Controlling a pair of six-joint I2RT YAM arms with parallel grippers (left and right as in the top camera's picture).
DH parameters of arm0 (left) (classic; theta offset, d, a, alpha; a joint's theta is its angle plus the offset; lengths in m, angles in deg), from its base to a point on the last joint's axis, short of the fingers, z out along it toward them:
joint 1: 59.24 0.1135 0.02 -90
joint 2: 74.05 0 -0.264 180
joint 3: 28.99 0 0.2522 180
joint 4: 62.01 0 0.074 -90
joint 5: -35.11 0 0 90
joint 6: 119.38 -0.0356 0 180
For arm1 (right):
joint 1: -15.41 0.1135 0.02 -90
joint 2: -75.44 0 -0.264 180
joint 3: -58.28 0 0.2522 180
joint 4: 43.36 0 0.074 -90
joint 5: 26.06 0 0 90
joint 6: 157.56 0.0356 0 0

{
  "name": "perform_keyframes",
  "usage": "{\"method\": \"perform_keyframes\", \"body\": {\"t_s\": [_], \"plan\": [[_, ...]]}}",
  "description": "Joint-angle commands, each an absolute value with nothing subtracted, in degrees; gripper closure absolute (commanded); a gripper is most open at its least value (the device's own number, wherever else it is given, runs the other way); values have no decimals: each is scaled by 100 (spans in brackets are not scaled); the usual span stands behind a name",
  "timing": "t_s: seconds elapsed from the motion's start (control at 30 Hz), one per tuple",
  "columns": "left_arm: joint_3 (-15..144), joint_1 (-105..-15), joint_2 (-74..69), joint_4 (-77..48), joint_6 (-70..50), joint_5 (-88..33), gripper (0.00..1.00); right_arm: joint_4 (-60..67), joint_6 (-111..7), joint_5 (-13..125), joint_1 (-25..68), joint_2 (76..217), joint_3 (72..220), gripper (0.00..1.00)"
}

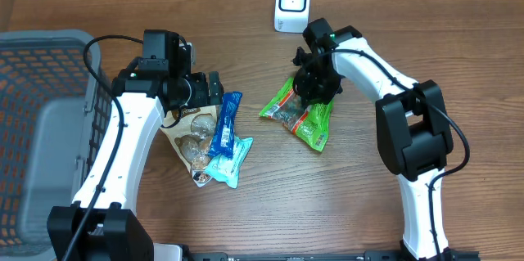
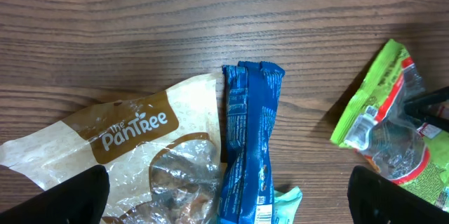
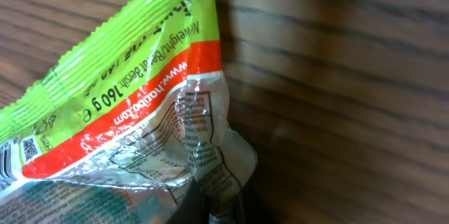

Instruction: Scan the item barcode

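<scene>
A green and orange snack bag point(image 1: 316, 128) lies right of centre on the wooden table. My right gripper point(image 1: 313, 89) is down on its upper part. In the right wrist view the bag's point(image 3: 126, 90) clear crinkled film is pinched between my dark fingers point(image 3: 188, 206), so the right gripper point(image 3: 224, 210) is shut on it. The white scanner point(image 1: 292, 3) stands at the table's far edge, behind that bag. My left gripper point(image 1: 209, 89) hovers wide open over a blue bar point(image 2: 249, 140) and a brown Pantree bag point(image 2: 133, 129), holding nothing.
A pale teal packet point(image 1: 233, 161) lies under the blue bar's point(image 1: 223, 122) near end, beside the brown bag point(image 1: 192, 134). A grey basket with grey mesh point(image 1: 41, 89) fills the left side. The green bag point(image 2: 379, 104) also shows in the left wrist view.
</scene>
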State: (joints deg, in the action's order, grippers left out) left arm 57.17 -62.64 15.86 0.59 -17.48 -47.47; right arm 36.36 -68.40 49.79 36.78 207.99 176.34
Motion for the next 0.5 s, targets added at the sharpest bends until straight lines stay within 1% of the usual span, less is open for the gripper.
{"method": "perform_keyframes", "body": {"t_s": [0.0,0.13,0.3,0.37,0.47], "plan": [[5735,-6301,1623,59,-1757,-4786,0,3907,-6409,5504,3264,21212,17968,96],[5735,-6301,1623,59,-1757,-4786,0,4298,-6016,5576,3061,21094,18759,96],[5735,-6301,1623,59,-1757,-4784,0,4407,-5426,6728,3070,20871,19253,96],[5735,-6301,1623,59,-1757,-4786,0,4440,-4873,7383,3160,20806,19253,96],[5735,-6301,1623,59,-1757,-4784,0,4654,-3747,7829,3260,20804,19227,96]]}}
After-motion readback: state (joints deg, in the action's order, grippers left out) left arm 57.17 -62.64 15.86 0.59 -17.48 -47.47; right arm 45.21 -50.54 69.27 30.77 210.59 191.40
